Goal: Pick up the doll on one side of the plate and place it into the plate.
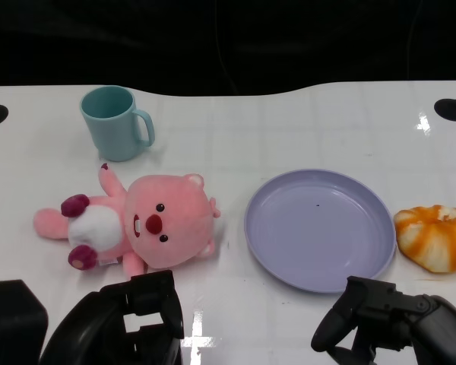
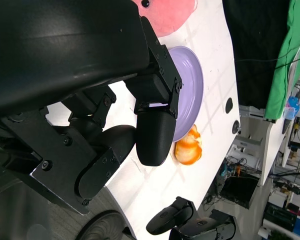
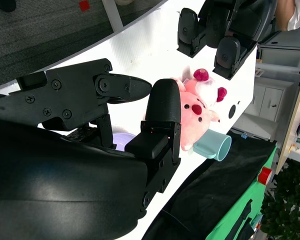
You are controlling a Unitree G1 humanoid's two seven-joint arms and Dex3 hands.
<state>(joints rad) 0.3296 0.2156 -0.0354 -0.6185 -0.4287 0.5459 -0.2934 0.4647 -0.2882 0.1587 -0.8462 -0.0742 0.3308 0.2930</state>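
While the pink doll [image 1: 137, 226] lies untouched on the table [image 1: 304, 122] just left of the purple plate [image 1: 320, 229], the left hand [image 1: 137, 319] hangs near it, fingers closed and empty, so reaching and grasping seems next; the right hand [image 1: 387, 319] holds nothing.

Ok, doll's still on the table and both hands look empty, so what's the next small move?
Probably reach the left hand forward toward the doll. The doll lies on the table just ahead of that hand, left of the empty plate, while the right hand sits by the plate's near rim, farther from the doll. Neither hand holds anything.
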